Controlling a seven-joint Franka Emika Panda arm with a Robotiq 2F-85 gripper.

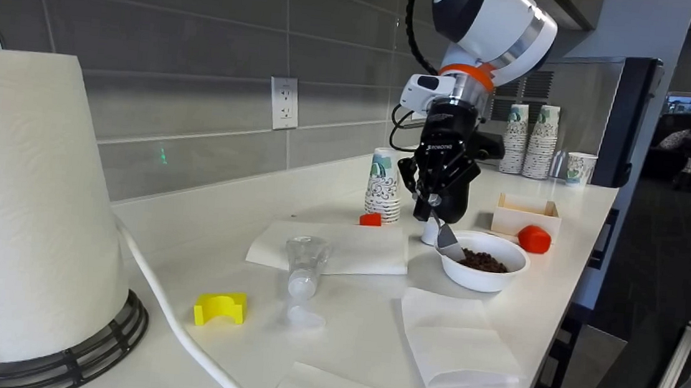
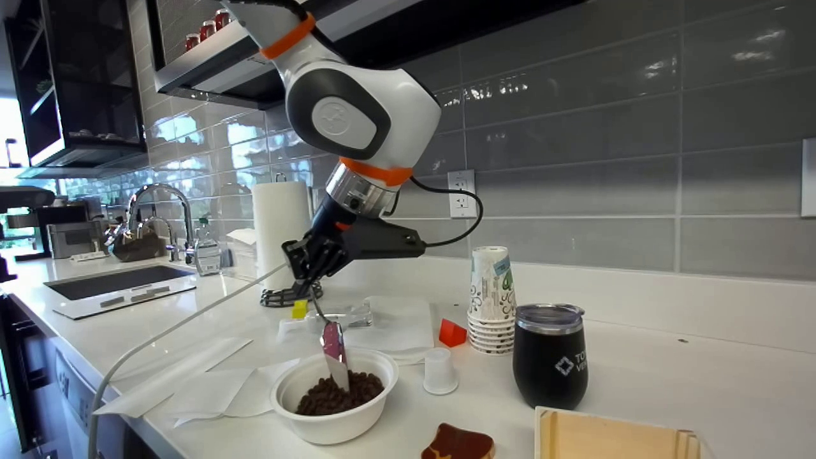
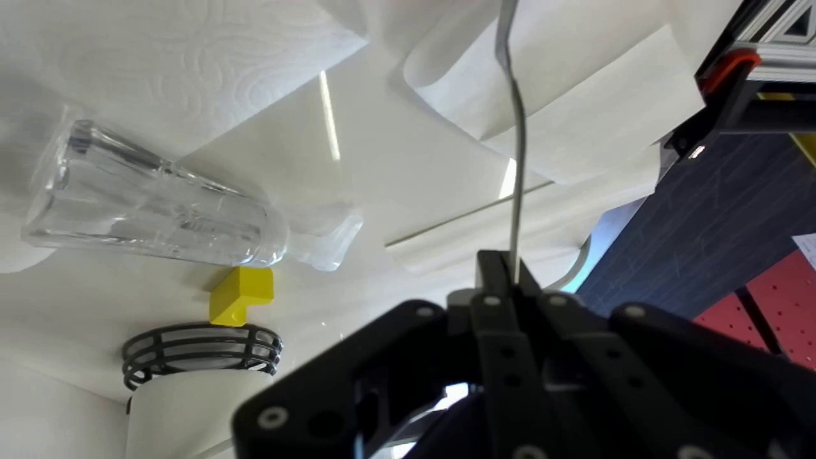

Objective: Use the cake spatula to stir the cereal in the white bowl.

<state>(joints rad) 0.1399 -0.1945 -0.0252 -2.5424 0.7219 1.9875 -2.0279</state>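
One thin bit of metal is all the gripper (image 3: 511,274) has to hold: its two fingers are squeezed tight on the stem of the cake spatula (image 2: 336,357), w/ no gap but what the metal fills. The step now is prob the stir, or the very start of it. To do it well, go slow in small rounds, b/c such a thin stem could twist in the fingers if the push is hard. Drag the flat end thru the cereal (image 2: 325,400), then turn back b4 it bumps the side of the white bowl (image 2: 338,431). The bowl looks light, so a big shove could slide or tip it, & bits could hop out. Steer clear of the small white cup (image 2: 440,371) too, b/c it's below the gripper & near the bowl.

Where's the cereal? Down below the gripper & a bit off to the side the spatula points. The spatula slopes down from the fingers into the bowl, & its tip is at the cereal; it looks poked in a bit, but can't tell how deep. The gripper is up above, not touching the bowl. Wrist view doesn't show bowl or cereal, so pls go by the exterior views
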